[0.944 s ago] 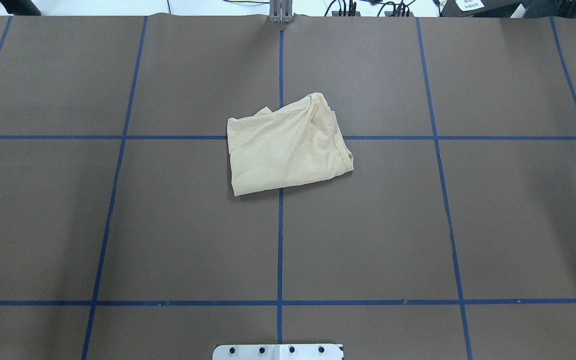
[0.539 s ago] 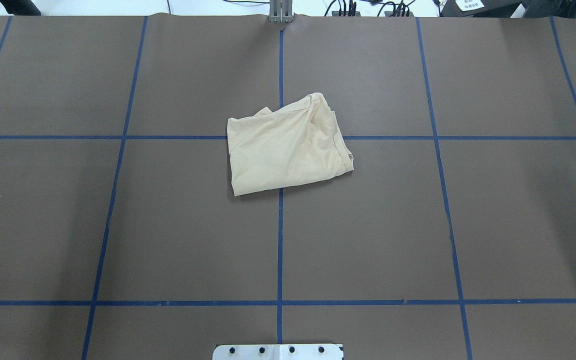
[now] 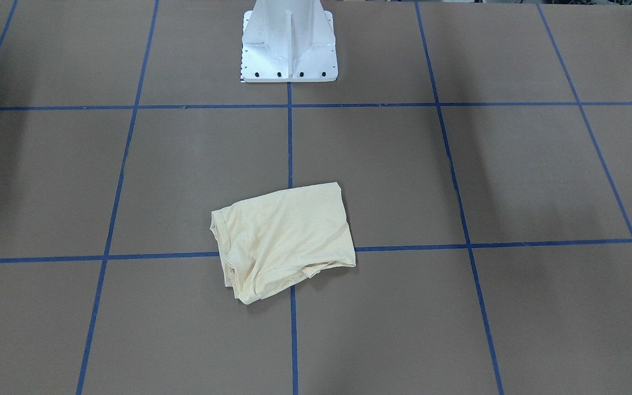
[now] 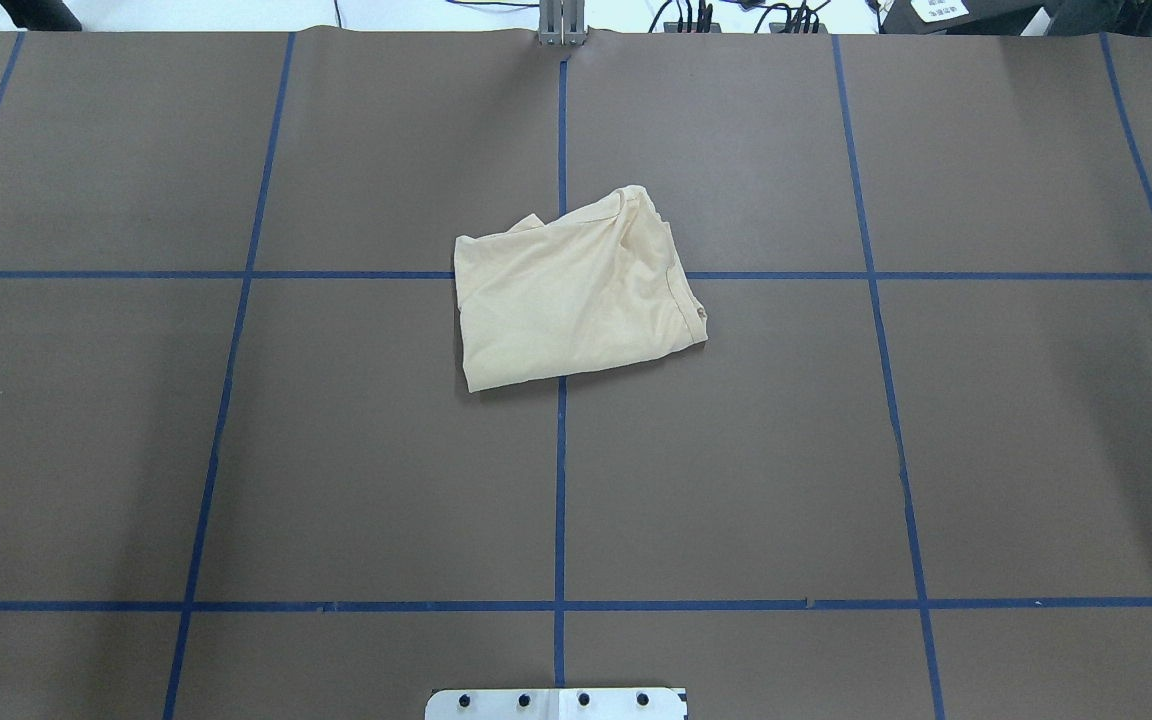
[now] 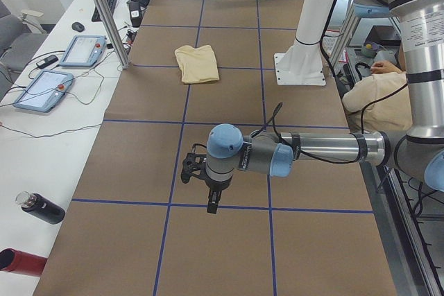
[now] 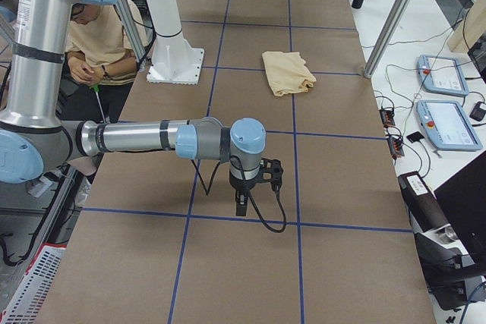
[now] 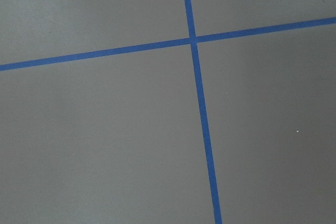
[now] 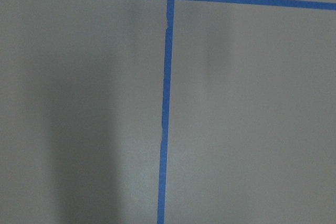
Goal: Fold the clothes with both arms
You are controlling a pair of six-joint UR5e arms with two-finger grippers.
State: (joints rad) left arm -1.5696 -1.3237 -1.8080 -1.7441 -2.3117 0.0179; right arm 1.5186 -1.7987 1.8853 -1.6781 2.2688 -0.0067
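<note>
i see the t-shirt point(image 4: 576, 300) lying folded into a small, rumpled, roughly rectangular bundle on the table point(image 4: 236, 450), straight out in front of the white pedestal point(image 4: 556, 703) and well apart from it. it sits over a crossing of the blue tape point(image 4: 559, 500) lines. its neckline edge points to the pedestal's right side. no print shows; only plain cream fabric faces up. nothing touches it.

the left arm point(image 5: 319, 149) reaches out level over the table far off to the pedestal's left. the left claw point(image 5: 213, 202) hangs from it pointing straight down, above a tape line and clear of the surface. it shows only in that side view, so i cannot tell whether its fingers are spread or pressed together. its wrist camera gives me just bare brown table and a tape crossing.

the right arm point(image 6: 144, 138) mirrors this far off to the pedestal's right. the right claw point(image 6: 240, 206) also points down over the table, and again i cannot tell how its fingers stand. its wrist camera shows only table and tape.

both claws are well apart from the t-shirt. behind the pedestal a person point(image 6: 95, 43) sits, hands together.
</note>
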